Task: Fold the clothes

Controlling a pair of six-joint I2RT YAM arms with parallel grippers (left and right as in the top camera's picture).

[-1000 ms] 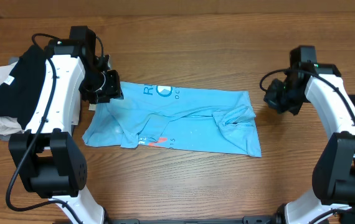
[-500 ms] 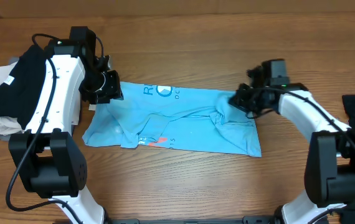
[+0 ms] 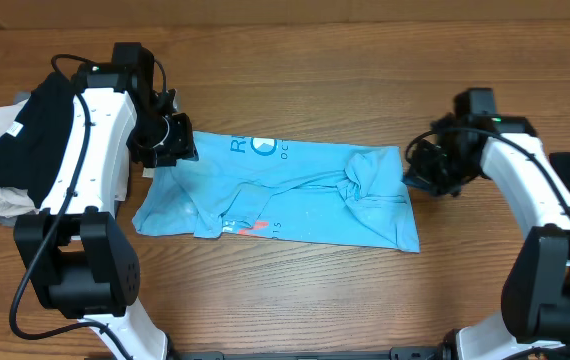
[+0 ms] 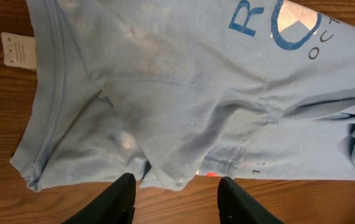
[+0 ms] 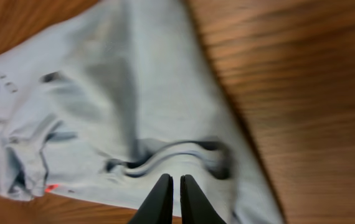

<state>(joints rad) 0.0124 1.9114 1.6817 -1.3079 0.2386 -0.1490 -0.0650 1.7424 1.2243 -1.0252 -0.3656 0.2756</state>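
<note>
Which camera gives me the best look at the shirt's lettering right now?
Left wrist: the lettering on the shirt is large and sharp, though clipped at the top. Overhead shows it small, near the far edge. Right wrist catches only a blurred scrap at its left edge.

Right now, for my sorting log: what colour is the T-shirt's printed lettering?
Dark blue lettering, clearest in the left wrist view.

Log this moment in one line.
shirt: rumpled, on table | left hand: open, over shirt | right hand: shut, at shirt's edge
</note>
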